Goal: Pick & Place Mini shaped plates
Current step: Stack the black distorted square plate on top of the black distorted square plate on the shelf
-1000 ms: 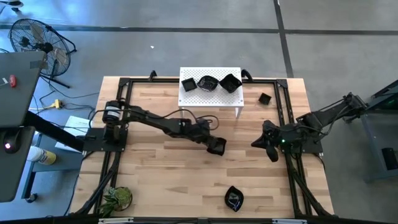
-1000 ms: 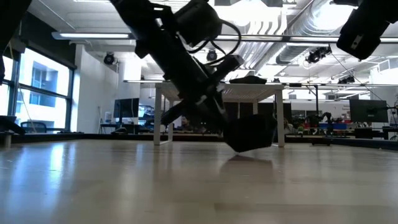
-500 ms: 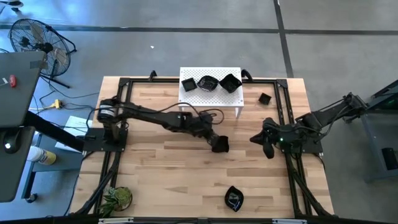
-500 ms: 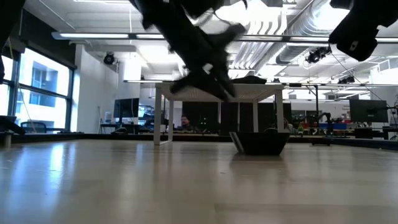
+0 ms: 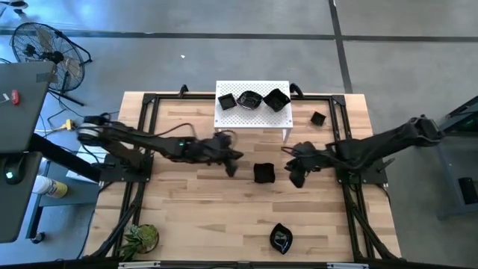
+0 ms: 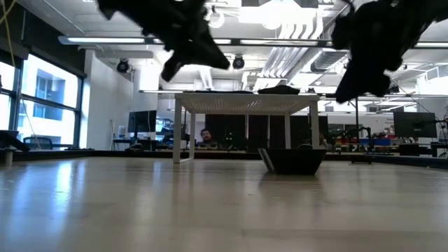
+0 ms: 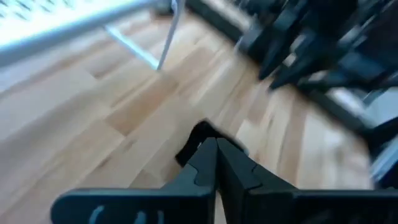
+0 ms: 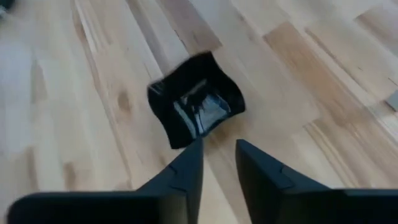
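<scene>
Both arms have shifted over the table [image 5: 187, 217]: the left arm has drawn back toward its own side, and the right arm has reached in toward the middle. One square plate [image 5: 264, 173], carried a second ago, now sits alone on the wood, near the white stand [image 5: 252, 116]. Left claw [image 5: 230, 166] is shut and empty, away from the plate. Right claw [image 5: 294, 176], fingers parted, hangs just beside it. This looks like a handover, with the right arm due to pick up.

Two dark jointed arms; black cables along links; black angular fingers [image 8: 186, 168]
</scene>
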You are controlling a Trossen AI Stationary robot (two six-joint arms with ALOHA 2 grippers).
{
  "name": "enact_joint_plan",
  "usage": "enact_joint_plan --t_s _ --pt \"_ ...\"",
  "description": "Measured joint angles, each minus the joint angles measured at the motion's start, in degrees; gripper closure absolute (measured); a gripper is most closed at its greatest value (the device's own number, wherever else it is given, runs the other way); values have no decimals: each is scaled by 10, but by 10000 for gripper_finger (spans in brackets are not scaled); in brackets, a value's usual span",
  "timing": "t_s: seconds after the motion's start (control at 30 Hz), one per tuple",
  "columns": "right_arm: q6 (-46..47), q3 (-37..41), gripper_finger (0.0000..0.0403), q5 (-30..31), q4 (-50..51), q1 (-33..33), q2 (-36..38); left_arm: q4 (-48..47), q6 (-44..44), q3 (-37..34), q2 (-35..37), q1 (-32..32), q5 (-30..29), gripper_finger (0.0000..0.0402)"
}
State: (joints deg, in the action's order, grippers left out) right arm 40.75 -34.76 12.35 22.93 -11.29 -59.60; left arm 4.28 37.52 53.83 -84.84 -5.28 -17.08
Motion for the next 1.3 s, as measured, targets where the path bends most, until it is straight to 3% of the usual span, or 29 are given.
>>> enact_joint_plan --t_s 0.27,0.53,0.93,1.3 --pt "-124 -20 250 -93 -111 84 -128 186 2 -196 138 0 -2 400" --pt "-248 -102 244 -107 -97 124 -249 198 -13 -276 220 0 -20 401" --pt "-335 -132 291 -134 -93 140 -343 194 -13 -288 237 0 -30 401" --pt "-333 -132 397 -138 -100 139 -340 197 -11 -288 237 0 -30 401"
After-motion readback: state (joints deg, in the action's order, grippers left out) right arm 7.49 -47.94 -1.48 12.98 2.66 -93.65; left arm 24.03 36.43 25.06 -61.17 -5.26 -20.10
